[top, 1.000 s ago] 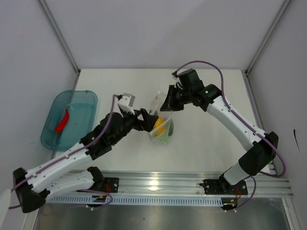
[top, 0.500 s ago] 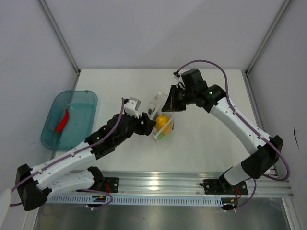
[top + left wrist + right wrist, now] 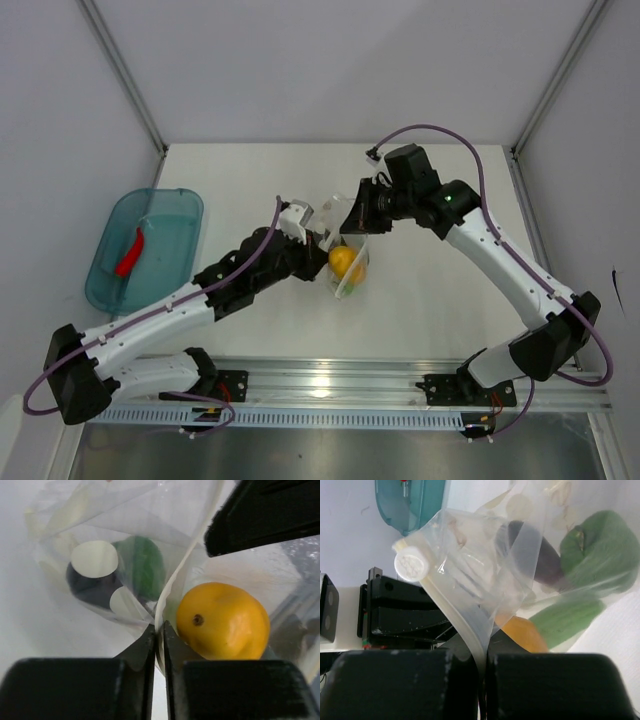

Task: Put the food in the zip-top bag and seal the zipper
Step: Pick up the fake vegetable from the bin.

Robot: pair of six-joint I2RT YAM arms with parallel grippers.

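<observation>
The clear, white-dotted zip-top bag (image 3: 357,272) is at the middle of the table (image 3: 440,300). Its long axis seems to run far-to-near, mouth facing up. The left gripper (image 3: 159,630) pinches its rim, and the right gripper (image 3: 482,652) is pressed together on the zipper (image 3: 452,612). Inside are a yellow fruit (image 3: 222,621), a purple eggplant (image 3: 542,555) and green vegetables (image 3: 600,545).

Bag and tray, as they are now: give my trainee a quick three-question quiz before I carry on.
1. True or false: the red chili lies in the teal tray.
2. What does the left end effector pinch? A the edge of the bag; B the chili; C the tray.
3. Fill in: the right end effector is shut on the ___.
Key: 1 true; 2 A; 3 bag.
</observation>
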